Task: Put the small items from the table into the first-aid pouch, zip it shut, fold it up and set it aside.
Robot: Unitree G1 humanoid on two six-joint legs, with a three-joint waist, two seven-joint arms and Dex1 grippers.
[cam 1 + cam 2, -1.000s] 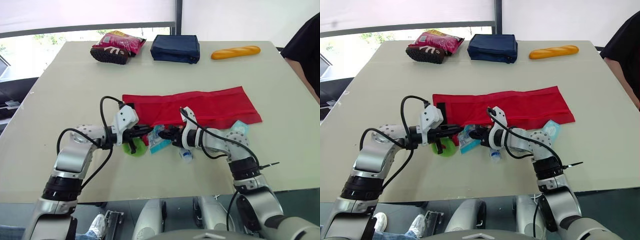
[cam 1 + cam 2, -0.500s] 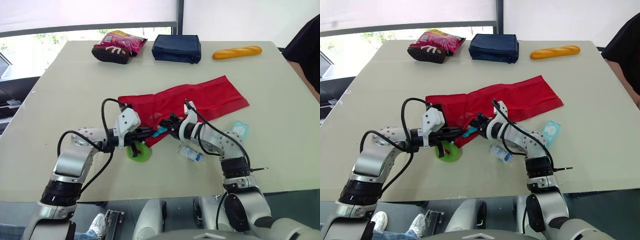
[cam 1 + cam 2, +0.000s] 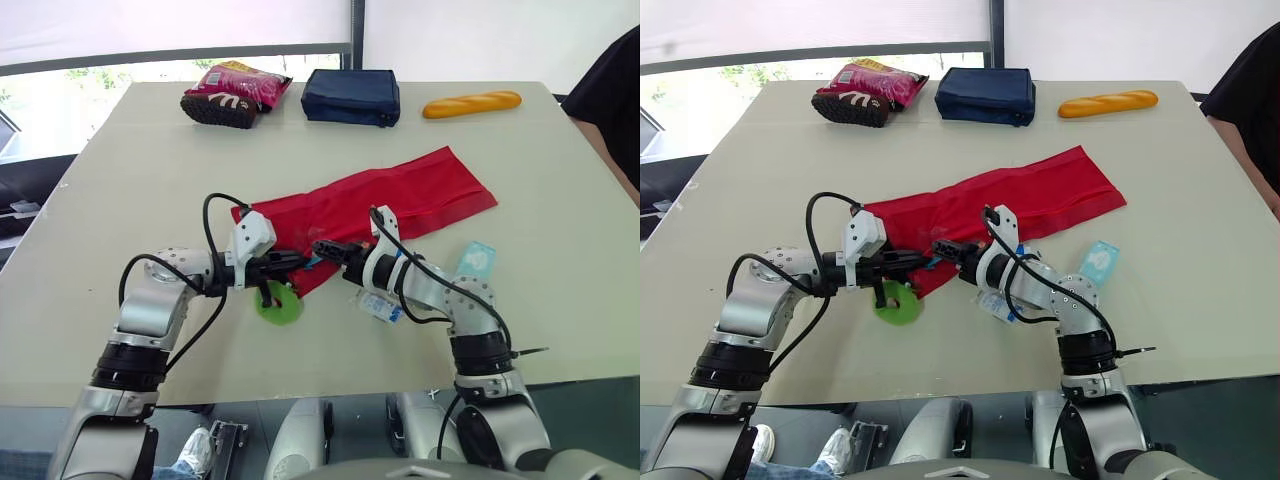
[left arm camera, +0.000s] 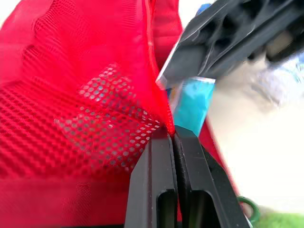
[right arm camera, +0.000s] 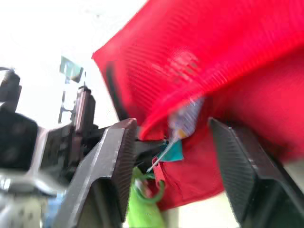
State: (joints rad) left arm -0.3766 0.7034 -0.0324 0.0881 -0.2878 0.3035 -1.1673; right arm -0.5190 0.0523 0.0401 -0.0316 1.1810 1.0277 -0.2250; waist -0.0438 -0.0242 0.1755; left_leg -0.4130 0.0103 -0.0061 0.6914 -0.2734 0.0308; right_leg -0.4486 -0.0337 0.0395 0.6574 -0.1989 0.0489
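Left eye view has a pink snack bag in the upper left of the frame, at the far edge of the tabletop. Lower, left of centre, a flat green item lies on the tabletop, just below the left gripper. In the left wrist view its two fingers are pressed together and pinch the mesh edge of the red first-aid pouch. A small teal packet sits at this pinched edge, partly under the red cloth. Just to the right, the right gripper points toward the left gripper at the same end of the pouch; in the right wrist view its fingers are spread apart, and I cannot tell if they touch the packet. A navy bag lies at the top centre. The pouch stretches from the centre up to the right, its far end flat on the tabletop. A small clear bottle lies below the right arm, and a light blue packet lies further right, near the pouch. A bread loaf is at the upper right, and a person's dark sleeve shows at the right edge.
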